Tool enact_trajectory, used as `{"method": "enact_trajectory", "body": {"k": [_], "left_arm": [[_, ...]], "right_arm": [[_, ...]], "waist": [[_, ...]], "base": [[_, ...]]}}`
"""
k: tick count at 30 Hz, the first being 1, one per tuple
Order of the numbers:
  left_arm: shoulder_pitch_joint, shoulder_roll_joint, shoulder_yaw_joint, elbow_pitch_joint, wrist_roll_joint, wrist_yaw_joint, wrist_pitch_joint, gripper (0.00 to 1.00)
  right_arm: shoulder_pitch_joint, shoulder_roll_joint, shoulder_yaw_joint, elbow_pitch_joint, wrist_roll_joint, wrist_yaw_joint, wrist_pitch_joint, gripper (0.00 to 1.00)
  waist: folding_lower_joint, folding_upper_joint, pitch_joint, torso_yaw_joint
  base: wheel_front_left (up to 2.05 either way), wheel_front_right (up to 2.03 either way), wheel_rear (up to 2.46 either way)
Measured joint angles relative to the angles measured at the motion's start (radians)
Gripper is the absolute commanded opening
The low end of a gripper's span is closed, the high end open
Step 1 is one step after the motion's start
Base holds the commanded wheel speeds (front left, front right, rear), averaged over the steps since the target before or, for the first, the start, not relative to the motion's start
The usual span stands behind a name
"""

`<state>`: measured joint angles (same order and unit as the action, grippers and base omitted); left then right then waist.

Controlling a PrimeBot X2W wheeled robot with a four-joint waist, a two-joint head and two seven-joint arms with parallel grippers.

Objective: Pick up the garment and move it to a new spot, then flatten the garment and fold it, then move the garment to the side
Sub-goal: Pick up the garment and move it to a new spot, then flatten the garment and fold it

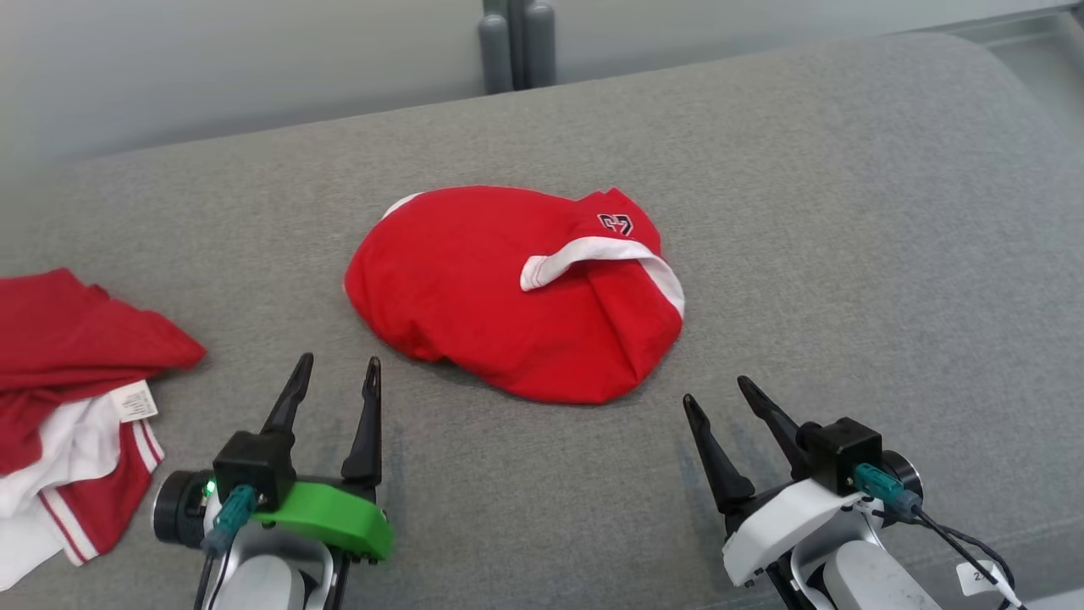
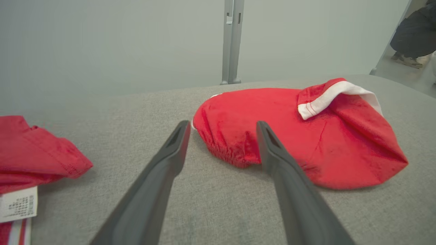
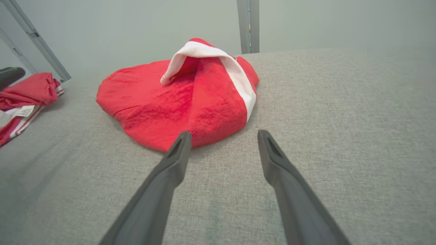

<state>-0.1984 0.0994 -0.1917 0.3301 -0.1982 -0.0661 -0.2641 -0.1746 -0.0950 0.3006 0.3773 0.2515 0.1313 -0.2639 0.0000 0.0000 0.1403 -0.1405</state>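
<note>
The garment [image 1: 474, 288] is a red piece with white trim and a small dark logo, lying bunched in a rounded heap in the middle of the grey fabric surface [image 1: 847, 212]. One white-edged hem curls over its top. My left gripper [image 1: 339, 364] is open just short of the heap's near left edge, touching nothing. My right gripper [image 1: 718, 391] is open at the heap's near right, also apart from it. In the left wrist view the garment [image 2: 231, 112] lies just beyond the open left gripper [image 2: 223, 126]. In the right wrist view the garment [image 3: 153, 102] lies ahead and left of the open right gripper [image 3: 224, 133].
A second pile of red and white clothing [image 1: 68, 356] with a white label lies at the surface's left edge, also seen as the pile [image 2: 30, 149] and the pile [image 3: 27, 90]. A grey post [image 1: 517, 42] stands behind. A person's leg and shoe [image 2: 408, 44] show far right.
</note>
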Motion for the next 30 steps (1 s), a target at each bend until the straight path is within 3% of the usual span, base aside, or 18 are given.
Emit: {"method": "enact_trajectory", "body": {"k": [14,22,30], "left_arm": [[0.121,-0.047,0.053,-0.029,0.026,-0.028,0.000,1.00],[0.133,-0.048,-0.004,-0.025,-0.005,-0.033,0.000,1.00],[0.145,-0.049,-0.034,-0.035,-0.035,-0.017,0.000,1.00]], "right_arm": [[-0.062,-0.012,0.063,0.049,-0.002,0.000,0.000,1.00],[-0.179,-0.036,0.116,0.189,-0.047,0.000,0.000,1.00],[-0.274,-0.037,0.087,0.371,-0.144,0.000,0.000,1.00]], "waist": [[0.0000,0.0000,-0.040,0.208],[0.0000,0.0000,-0.035,0.351],[0.0000,0.0000,-0.015,0.465]], "base": [[0.00,0.00,0.00],[0.00,0.00,0.00],[0.00,0.00,0.00]]}}
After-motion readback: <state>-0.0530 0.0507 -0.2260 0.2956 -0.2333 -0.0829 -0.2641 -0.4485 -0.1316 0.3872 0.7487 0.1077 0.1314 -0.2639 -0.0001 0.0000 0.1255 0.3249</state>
